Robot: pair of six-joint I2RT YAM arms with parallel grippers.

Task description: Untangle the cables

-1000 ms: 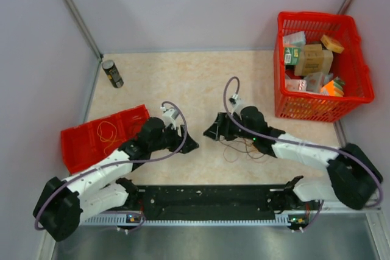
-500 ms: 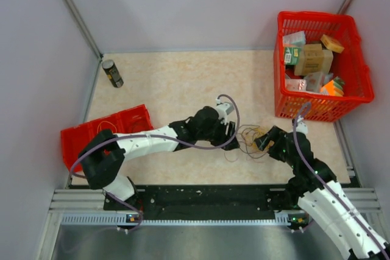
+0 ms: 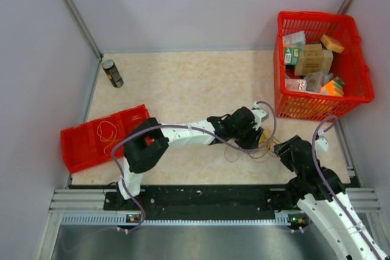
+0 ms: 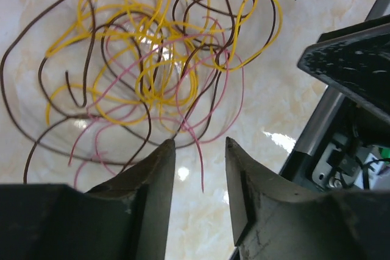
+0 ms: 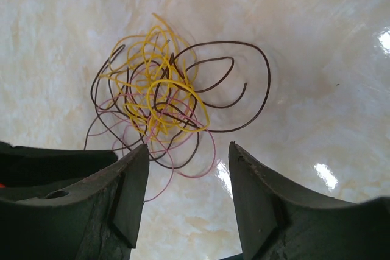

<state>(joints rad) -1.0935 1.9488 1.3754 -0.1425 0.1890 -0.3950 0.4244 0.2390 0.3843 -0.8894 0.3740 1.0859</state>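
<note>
The cables [image 4: 146, 65] are a loose tangle of thin yellow, dark brown and pink wires lying on the marble tabletop. They also show in the right wrist view [image 5: 161, 105] and, small, in the top view [image 3: 256, 149]. My left gripper [image 4: 198, 144] is open and empty, just short of the tangle's near edge, and a loose pink wire end lies between its jaws. From above, the left gripper [image 3: 255, 140] reaches in from the left. My right gripper [image 5: 189, 150] is open and empty, facing the tangle from the other side [image 3: 279, 148], with a pink loop at its jaw tips.
A red basket [image 3: 317, 15] full of small boxes stands at the back right. A red tray [image 3: 76, 147] at the left holds a yellow wire loop [image 3: 108, 131]. A dark can [image 3: 112, 73] stands at the back left. Walls close three sides.
My left arm has swung from beside the red tray across to the tangle. My right arm has pulled back toward the right and near side of the tangle.
</note>
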